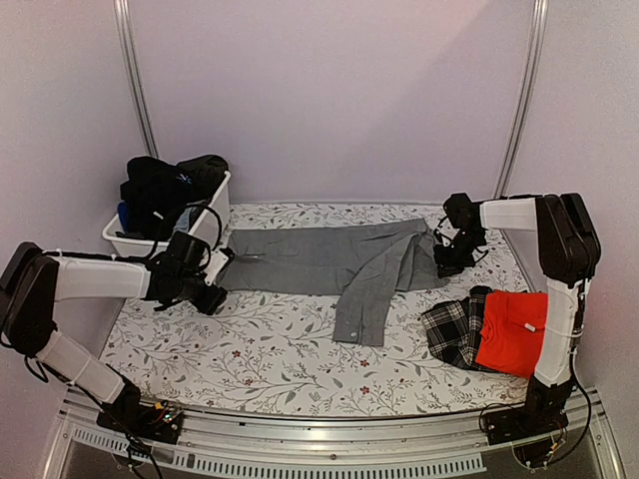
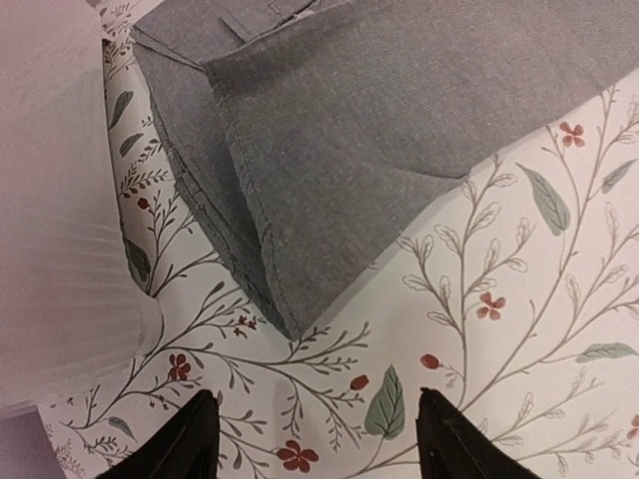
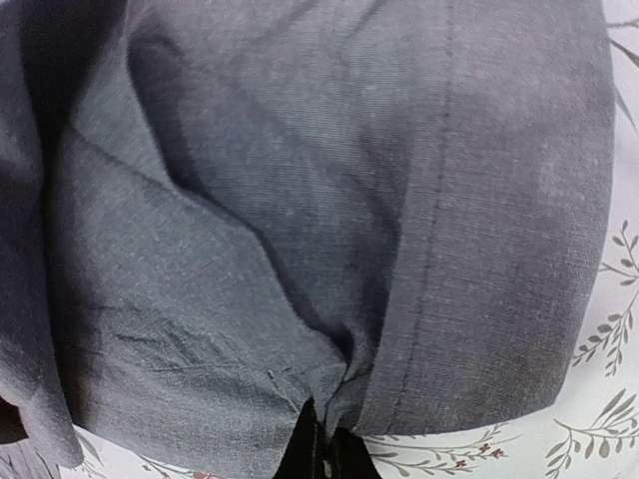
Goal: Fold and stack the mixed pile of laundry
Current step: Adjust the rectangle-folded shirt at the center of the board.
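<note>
Grey collared shirt (image 1: pixel 329 261): spread flat on table (image 1: pixel 270 359). Right pincer (image 3: pixel 319 444): clamped on its edge fold. Left pincer (image 2: pixel 315 434): apart, holding nothing; shirt's corner just ahead, white tub (image 2: pixel 50 249) close beside it.

The grey shirt (image 1: pixel 329 261) is a matt, finely woven cloth with stitched seams, and the red shirt (image 1: pixel 511 334) and plaid cloth (image 1: pixel 454 329) look equally soft and dull. The tabletop (image 1: pixel 270 359) wears a smooth, flower-printed covering without shine, while the white tub (image 1: pixel 130 244) is faintly ribbed, translucent plastic. The left tool (image 2: pixel 315 439) has matt black fingers, and the rail (image 1: pixel 300 429) along the near edge is bare metal.
</note>
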`<state>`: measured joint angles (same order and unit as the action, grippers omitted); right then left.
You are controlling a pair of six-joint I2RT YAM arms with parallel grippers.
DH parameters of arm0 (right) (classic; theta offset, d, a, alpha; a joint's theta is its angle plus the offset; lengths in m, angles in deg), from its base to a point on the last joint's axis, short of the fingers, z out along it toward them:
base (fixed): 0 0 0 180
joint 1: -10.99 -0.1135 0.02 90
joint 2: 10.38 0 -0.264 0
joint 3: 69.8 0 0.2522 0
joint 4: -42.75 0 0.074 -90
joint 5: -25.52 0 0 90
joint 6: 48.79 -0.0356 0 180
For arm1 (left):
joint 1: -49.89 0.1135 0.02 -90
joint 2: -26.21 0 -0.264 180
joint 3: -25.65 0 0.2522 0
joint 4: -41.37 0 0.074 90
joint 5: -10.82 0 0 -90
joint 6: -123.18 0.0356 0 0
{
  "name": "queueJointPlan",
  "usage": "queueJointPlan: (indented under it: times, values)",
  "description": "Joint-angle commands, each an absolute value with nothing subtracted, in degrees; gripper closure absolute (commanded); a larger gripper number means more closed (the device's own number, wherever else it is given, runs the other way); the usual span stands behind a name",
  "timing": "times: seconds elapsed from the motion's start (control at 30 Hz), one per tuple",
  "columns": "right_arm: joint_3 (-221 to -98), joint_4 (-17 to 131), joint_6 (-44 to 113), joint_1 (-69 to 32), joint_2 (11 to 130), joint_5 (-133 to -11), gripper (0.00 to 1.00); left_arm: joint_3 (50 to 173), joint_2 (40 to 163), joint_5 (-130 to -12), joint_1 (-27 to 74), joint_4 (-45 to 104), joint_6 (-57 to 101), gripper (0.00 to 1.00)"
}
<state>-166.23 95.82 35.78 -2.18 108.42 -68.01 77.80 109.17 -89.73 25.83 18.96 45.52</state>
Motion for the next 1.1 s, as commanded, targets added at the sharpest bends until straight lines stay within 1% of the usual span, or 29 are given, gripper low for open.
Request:
queueJointPlan:
  times: [0.0, 0.17, 0.33, 0.37, 0.43, 0.57, 0.6, 0.8, 0.93, 0.97, 1.0, 1.03, 1.07]
  values:
    - [-164.7, 97.2, 35.9, -1.1, 113.0, -65.6, 1.0, 77.4, 111.5, -89.5, 24.7, 23.9, 51.0, 0.33]
    - [-165.0, 97.1, 36.1, -0.8, 112.2, -65.1, 1.0, 79.9, 118.2, -94.7, 21.6, 26.0, 55.6, 0.38]
    - [-165.2, 97.4, 36.1, 0.1, 110.9, -64.8, 1.0, 81.5, 122.5, -98.4, 21.0, 26.7, 57.7, 0.49]
    - [-165.2, 97.4, 36.1, 0.2, 110.6, -64.8, 1.0, 81.7, 123.4, -99.3, 20.8, 28.3, 58.2, 0.53]
    - [-165.2, 97.5, 36.3, 0.4, 110.2, -63.1, 1.0, 82.3, 124.8, -101.8, 20.7, 29.1, 59.3, 0.66]
    - [-165.5, 97.5, 36.2, 0.9, 109.4, -62.9, 1.0, 82.6, 125.7, -105.4, 20.7, 29.2, 61.6, 0.98]
    - [-165.7, 97.7, 36.2, 0.9, 109.3, -62.8, 1.0, 82.3, 125.3, -106.3, 20.6, 29.2, 61.9, 1.0]
    - [-165.9, 98.3, 36.6, 1.0, 108.7, -62.5, 1.0, 77.5, 118.8, -109.8, 21.6, 29.6, 64.1, 1.0]
    - [-166.1, 98.9, 37.1, 1.0, 108.4, -63.6, 1.0, 76.4, 116.3, -109.3, 21.9, 29.5, 64.7, 1.0]
    - [-166.3, 99.1, 37.3, 1.0, 108.4, -65.5, 1.0, 77.0, 116.3, -108.6, 21.8, 29.0, 64.0, 0.98]
    - [-166.4, 99.1, 37.6, 1.0, 108.4, -67.4, 1.0, 77.6, 116.0, -108.0, 21.6, 28.8, 63.4, 0.82]
    - [-166.6, 99.3, 37.8, 0.9, 108.2, -68.9, 1.0, 78.4, 115.8, -107.9, 21.4, 28.5, 62.7, 0.71]
    - [-166.7, 99.5, 38.0, 0.8, 107.7, -70.4, 0.92, 79.4, 115.4, -107.5, 21.0, 27.9, 61.4, 0.59]
